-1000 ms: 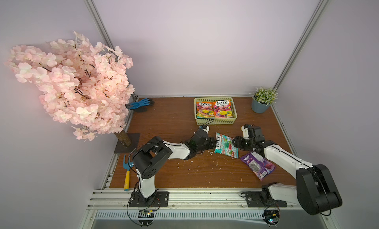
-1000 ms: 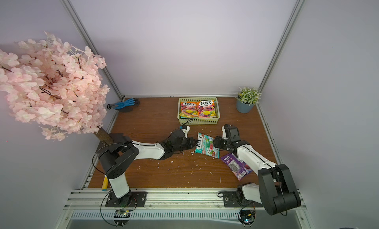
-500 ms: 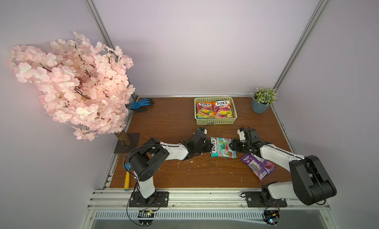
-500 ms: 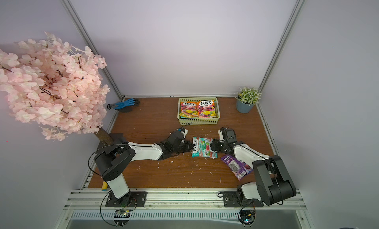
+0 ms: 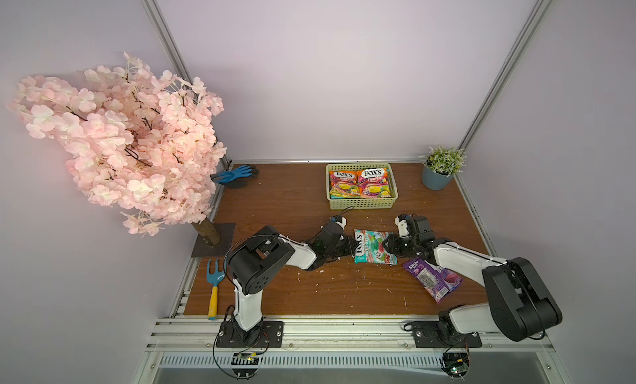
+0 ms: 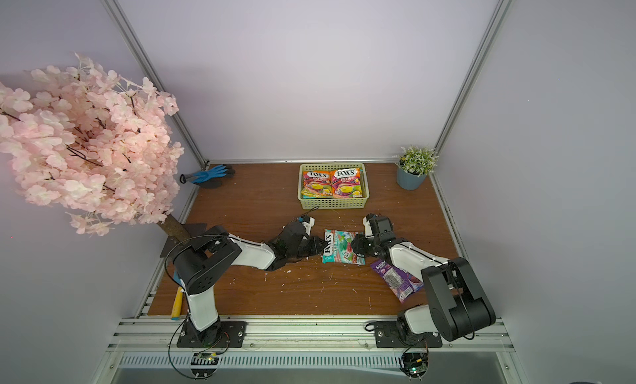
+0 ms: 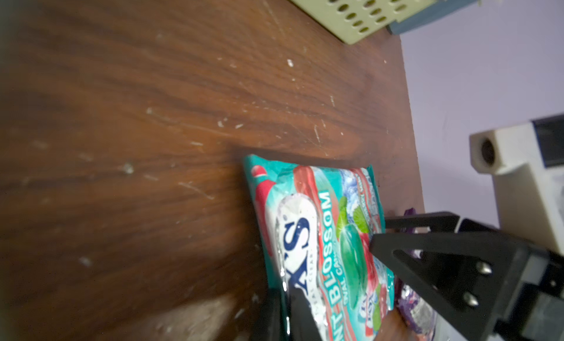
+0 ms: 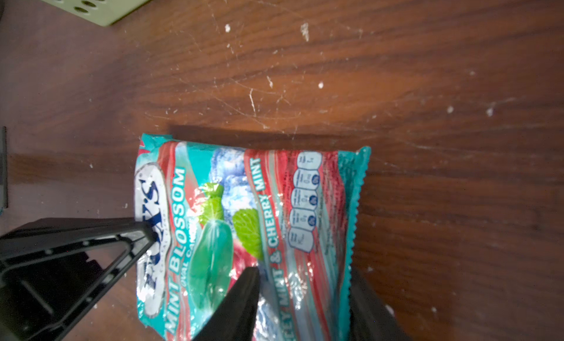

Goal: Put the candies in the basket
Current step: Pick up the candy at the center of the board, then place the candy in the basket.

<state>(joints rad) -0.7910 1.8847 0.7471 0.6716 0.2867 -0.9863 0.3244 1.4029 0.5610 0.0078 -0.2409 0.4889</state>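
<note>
Left gripper (image 5: 354, 251) is clamped on the logo end of one teal crinkly plastic candy bag (image 5: 374, 245). The right gripper (image 5: 386, 244) has its jaws apart, astride the opposite end. The bag lies face up between them, its long axis running gripper to gripper, and reads "FOX'S", "MINT BLOSSOM" and "CHERRY MINT". One purple plastic candy bag (image 5: 434, 279) lies just on the near side of the right gripper, partly under its arm. Beyond both grippers, one pale yellow-green perforated plastic basket (image 5: 362, 204) holds two orange bags (image 5: 342, 185) marked "FOX'S FRUITS", side by side.
</note>
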